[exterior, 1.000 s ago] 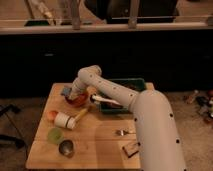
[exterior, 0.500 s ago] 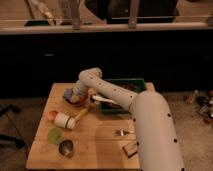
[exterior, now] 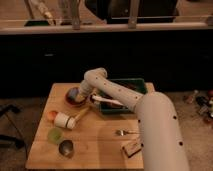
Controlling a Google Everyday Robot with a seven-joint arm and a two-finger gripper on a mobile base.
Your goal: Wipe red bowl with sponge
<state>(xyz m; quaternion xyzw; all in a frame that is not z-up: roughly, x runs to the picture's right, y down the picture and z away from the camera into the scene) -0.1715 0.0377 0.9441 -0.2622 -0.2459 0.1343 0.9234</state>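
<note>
My gripper is down at the red bowl near the worktop's far-left corner; I cannot tell its grip. A blue-grey patch in the bowl looks like the sponge, so I judge the wipe in hand, not finished. The green tray sits just beside on the far edge. The orange ball and green cup line the left edge, out of the way.

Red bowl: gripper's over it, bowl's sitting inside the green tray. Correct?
Not quite. The camera view shows the red bowl on the wooden table, beside the green tray, not inside it. The rest holds: the gripper is over the bowl.
</note>
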